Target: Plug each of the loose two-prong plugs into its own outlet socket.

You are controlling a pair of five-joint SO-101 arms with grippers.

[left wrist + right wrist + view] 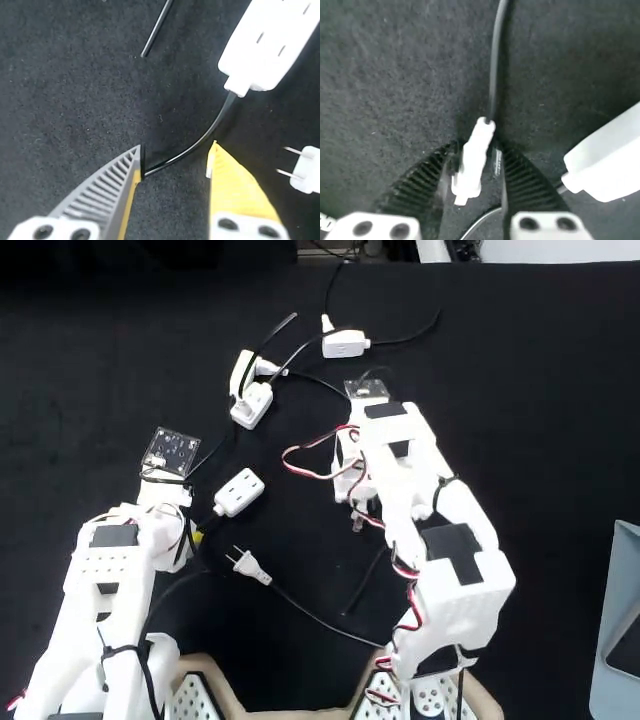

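About to grip a plug (pixel 472 165) in the right pincer (pixel 476 147); straddling the cord (pixel 222 117) of a socket (pixel 270 42) with the open left pincer (pixel 175 147); next, likely aligning prongs with slots.

No legible text, no readable labels, brands, numbers or signs in any view
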